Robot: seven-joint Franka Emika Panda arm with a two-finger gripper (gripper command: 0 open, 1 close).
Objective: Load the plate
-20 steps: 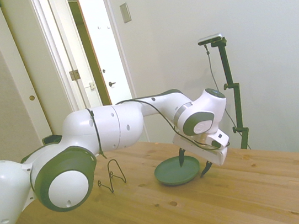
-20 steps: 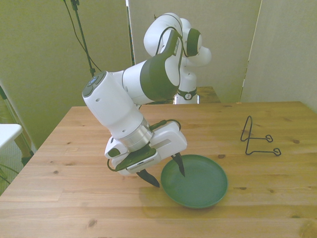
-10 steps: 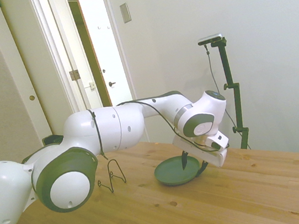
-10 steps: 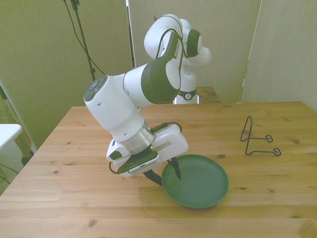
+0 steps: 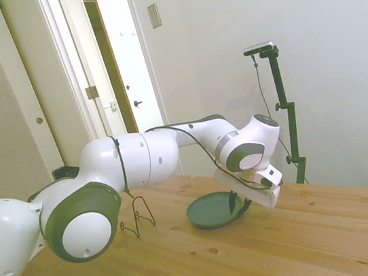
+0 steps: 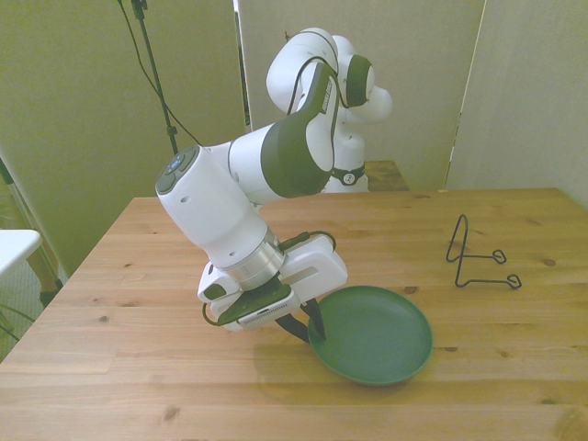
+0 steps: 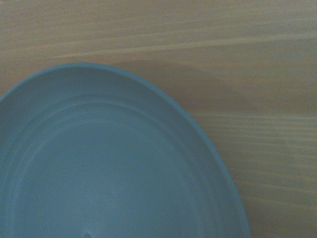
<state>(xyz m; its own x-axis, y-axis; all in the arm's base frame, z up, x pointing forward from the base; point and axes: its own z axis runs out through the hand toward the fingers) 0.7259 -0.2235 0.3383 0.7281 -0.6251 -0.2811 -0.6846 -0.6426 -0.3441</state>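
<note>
Since a second ago the claw (image 6: 309, 323) has sunk lower and drawn its dark fingers (image 5: 232, 203) together on the near rim of the small round teal-green plate (image 6: 378, 334), one finger inside the rim and one outside (the side view shows this best). That plate has shifted a little toward the front view's right and lies on the wooden desk (image 6: 147, 386), close to its front edge. A thin black wire stand (image 6: 478, 259) sits well apart, toward the front view's right.
</note>
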